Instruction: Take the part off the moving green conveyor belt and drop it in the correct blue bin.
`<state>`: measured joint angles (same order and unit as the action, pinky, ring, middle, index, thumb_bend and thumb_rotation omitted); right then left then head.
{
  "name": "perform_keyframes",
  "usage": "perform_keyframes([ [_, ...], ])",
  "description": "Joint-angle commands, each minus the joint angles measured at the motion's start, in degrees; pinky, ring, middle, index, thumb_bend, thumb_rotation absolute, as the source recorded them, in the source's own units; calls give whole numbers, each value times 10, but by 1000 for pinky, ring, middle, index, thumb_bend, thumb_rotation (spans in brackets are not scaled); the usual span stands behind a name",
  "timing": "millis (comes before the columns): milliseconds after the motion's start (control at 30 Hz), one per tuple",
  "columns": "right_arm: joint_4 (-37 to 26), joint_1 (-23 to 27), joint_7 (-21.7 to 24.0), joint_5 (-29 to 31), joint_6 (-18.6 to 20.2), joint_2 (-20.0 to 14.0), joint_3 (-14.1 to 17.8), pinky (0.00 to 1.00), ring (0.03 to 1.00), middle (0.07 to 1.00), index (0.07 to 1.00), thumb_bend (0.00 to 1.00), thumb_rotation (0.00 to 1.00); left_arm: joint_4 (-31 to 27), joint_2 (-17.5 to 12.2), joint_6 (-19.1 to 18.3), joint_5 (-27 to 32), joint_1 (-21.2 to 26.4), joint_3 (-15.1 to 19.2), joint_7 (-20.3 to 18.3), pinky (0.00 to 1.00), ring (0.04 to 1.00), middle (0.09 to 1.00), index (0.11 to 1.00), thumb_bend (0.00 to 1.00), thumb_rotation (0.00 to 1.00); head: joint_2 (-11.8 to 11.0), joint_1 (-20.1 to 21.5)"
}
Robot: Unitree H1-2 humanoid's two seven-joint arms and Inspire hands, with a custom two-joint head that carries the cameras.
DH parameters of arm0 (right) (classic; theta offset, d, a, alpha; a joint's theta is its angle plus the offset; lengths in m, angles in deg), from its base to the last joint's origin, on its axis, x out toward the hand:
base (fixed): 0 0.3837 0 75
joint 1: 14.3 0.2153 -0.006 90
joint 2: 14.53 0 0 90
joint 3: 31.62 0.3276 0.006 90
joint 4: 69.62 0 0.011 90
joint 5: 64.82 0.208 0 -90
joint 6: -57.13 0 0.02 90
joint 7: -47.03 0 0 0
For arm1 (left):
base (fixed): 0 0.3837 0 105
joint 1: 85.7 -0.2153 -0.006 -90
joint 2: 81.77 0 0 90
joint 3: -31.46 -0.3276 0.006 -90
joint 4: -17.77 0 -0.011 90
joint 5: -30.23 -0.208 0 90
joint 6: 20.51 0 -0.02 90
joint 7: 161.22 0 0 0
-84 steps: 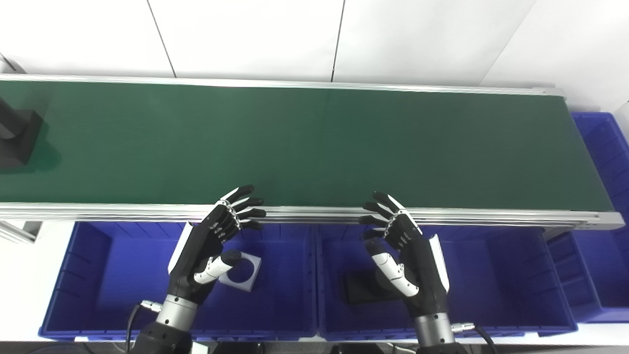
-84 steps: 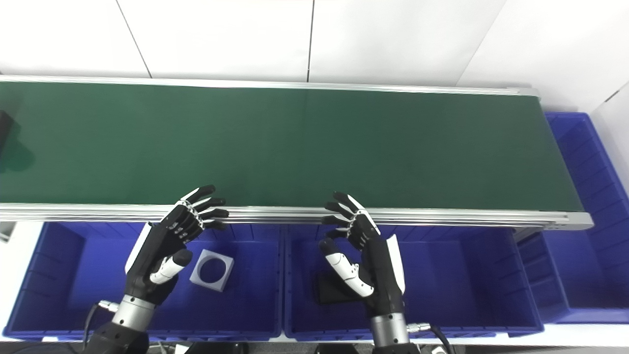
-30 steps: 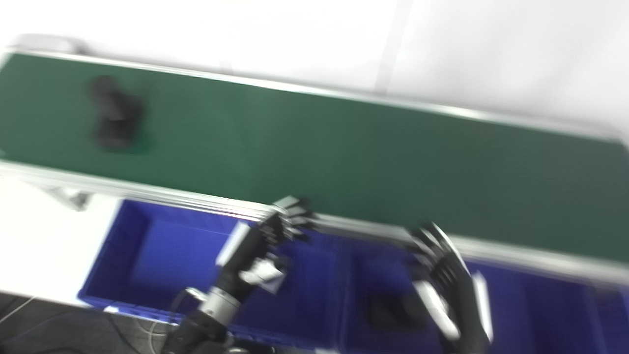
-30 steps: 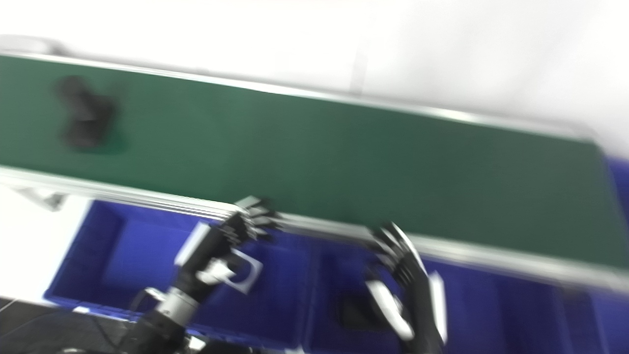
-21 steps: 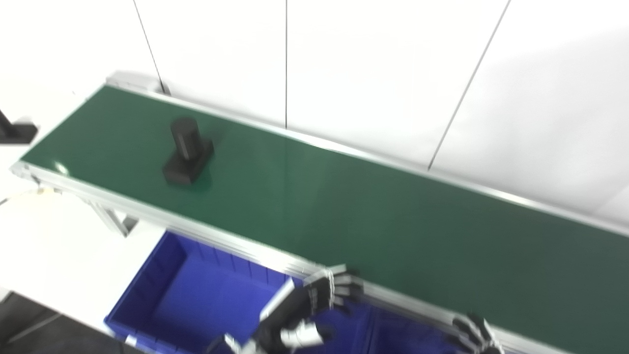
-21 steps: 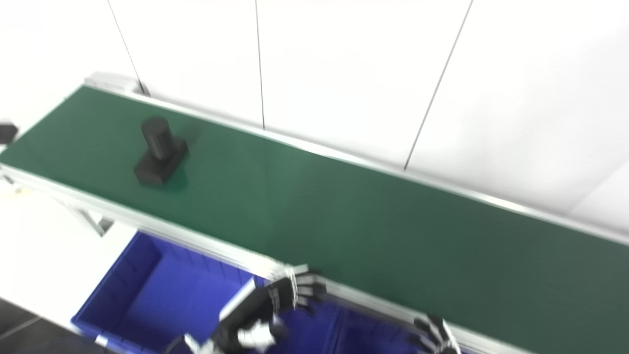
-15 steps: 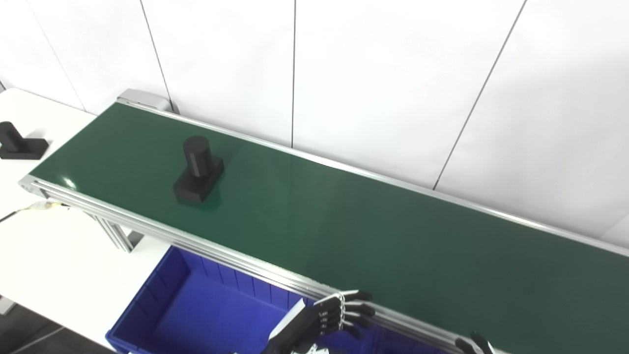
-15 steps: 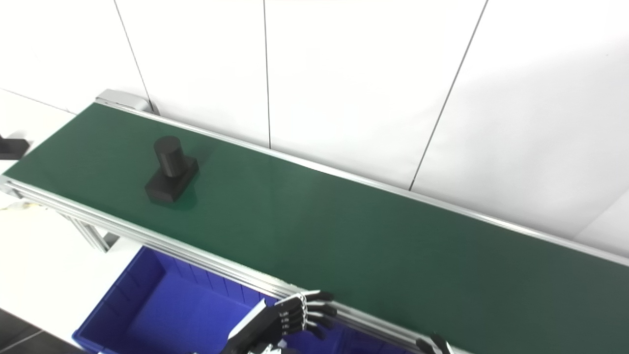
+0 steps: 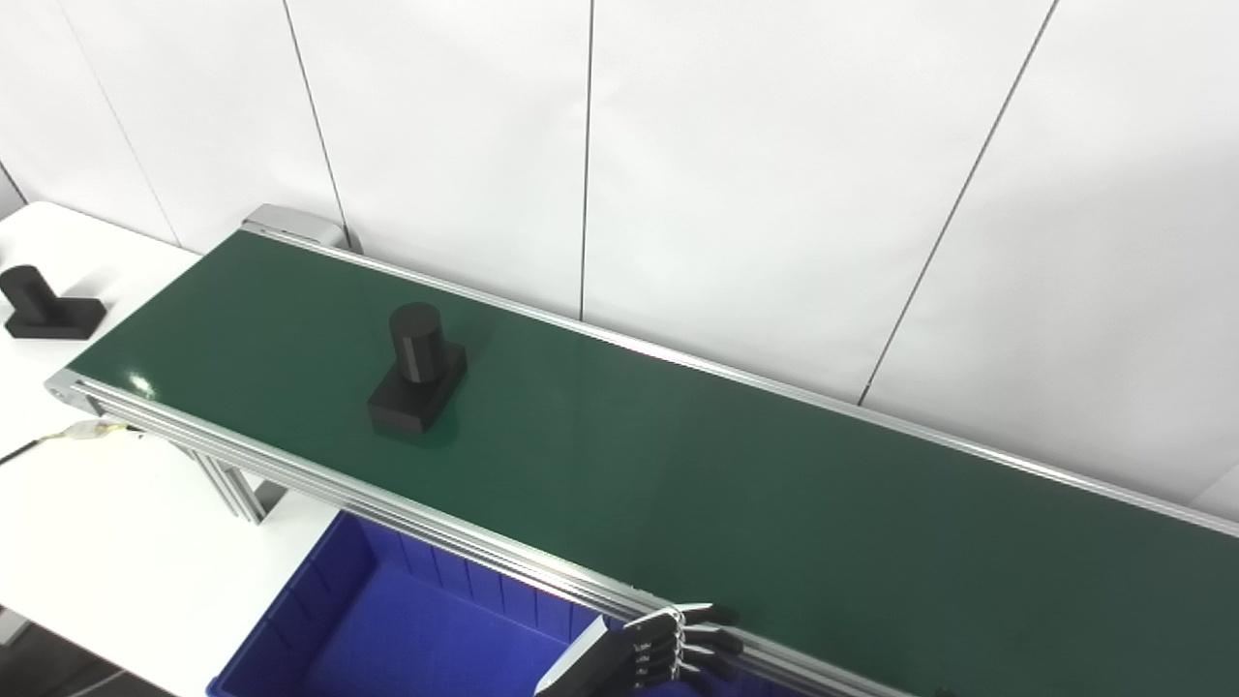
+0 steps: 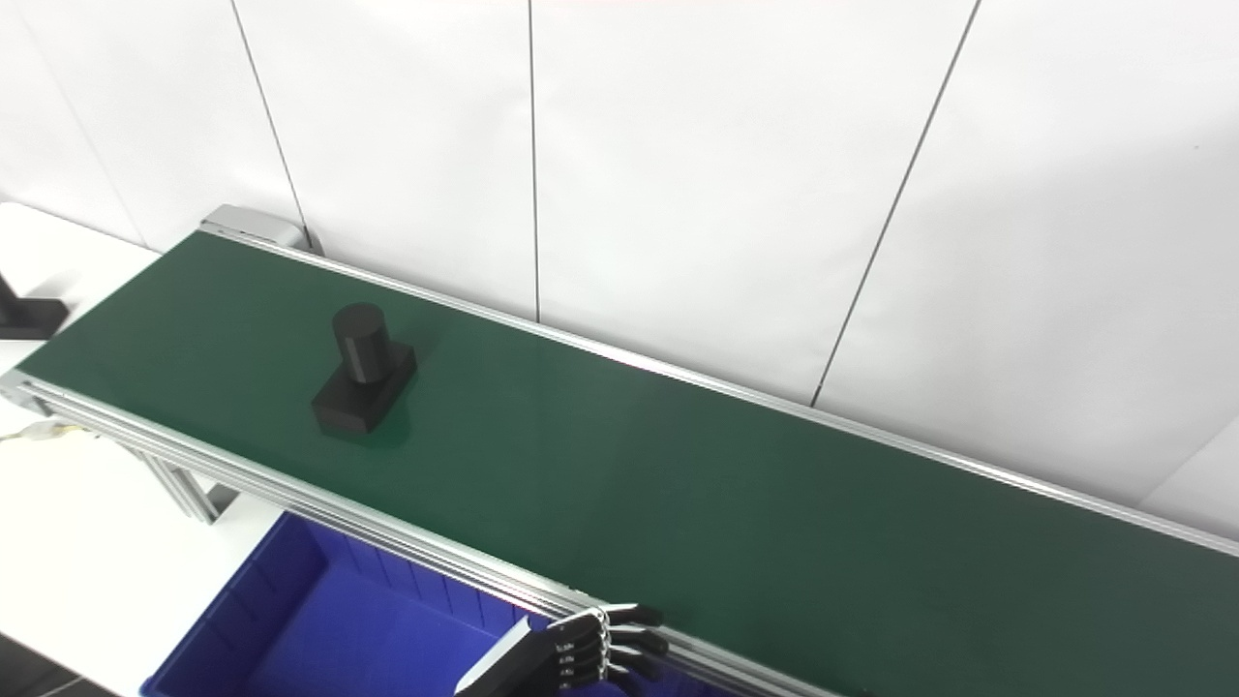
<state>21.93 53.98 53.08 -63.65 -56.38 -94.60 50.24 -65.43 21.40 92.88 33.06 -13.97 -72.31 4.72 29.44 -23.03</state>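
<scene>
Part [image 9: 416, 370]: black, upright cylinder on oblong base, standing on green conveyor belt [image 9: 736, 484] at upper left of frame, well apart from left robot hand [image 9: 649, 653]. Left robot hand at bottom centre, by near rail, fingers extended and spread, holding nothing. Right robot hand out of frame; state cannot be told. Recommended: wait for part to approach, then grasp cylinder from above. Blue bin [image 9: 319, 620] below belt, lower left.

left hand [image 9: 644, 653]: only part shows at the bottom edge
fingers [image 10: 629, 641]: black, slim, segmented
behind the fingers: a row of small silver-white links across the knuckles
further back from the fingers: a black hand back with a white panel along its outer side
</scene>
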Motion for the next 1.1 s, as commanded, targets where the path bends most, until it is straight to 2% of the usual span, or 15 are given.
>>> perform_keyframes([
  [0,-17,2,7,3,-34,-2,3,536,707,801,884,506,807,-6,6,27,-3,9,-2,2,620,697,769,826,929,593,1,1],
  [300,-43,-3,4,-14,-34,-12,10,535,704,794,883,492,810,11,18,34,-10,14,-3,8,611,692,767,824,933,601,7,5],
  [400,-63,-8,1,-17,-34,-14,14,530,694,783,876,540,830,12,21,32,-12,14,-4,10,607,690,767,826,940,608,8,7],
  [467,-83,-11,0,-15,-34,-14,16,533,696,786,876,577,835,14,22,33,-11,15,-4,10,605,688,765,826,937,610,9,8],
  [733,-143,0,16,16,-26,-29,16,540,698,789,867,568,804,20,28,34,-6,19,-1,8,602,686,763,825,941,609,11,11],
  [867,-179,9,20,13,-11,-37,20,548,697,786,864,612,825,23,30,33,-2,21,0,7,603,687,762,824,946,608,12,15],
  [933,-203,13,18,5,10,-38,22,556,697,781,855,627,821,25,30,32,2,22,1,6,602,689,762,824,954,608,15,20],
  [1067,-235,30,17,-22,38,-40,29,583,702,779,840,597,806,28,32,33,2,25,1,7,600,693,765,826,956,615,15,22],
])
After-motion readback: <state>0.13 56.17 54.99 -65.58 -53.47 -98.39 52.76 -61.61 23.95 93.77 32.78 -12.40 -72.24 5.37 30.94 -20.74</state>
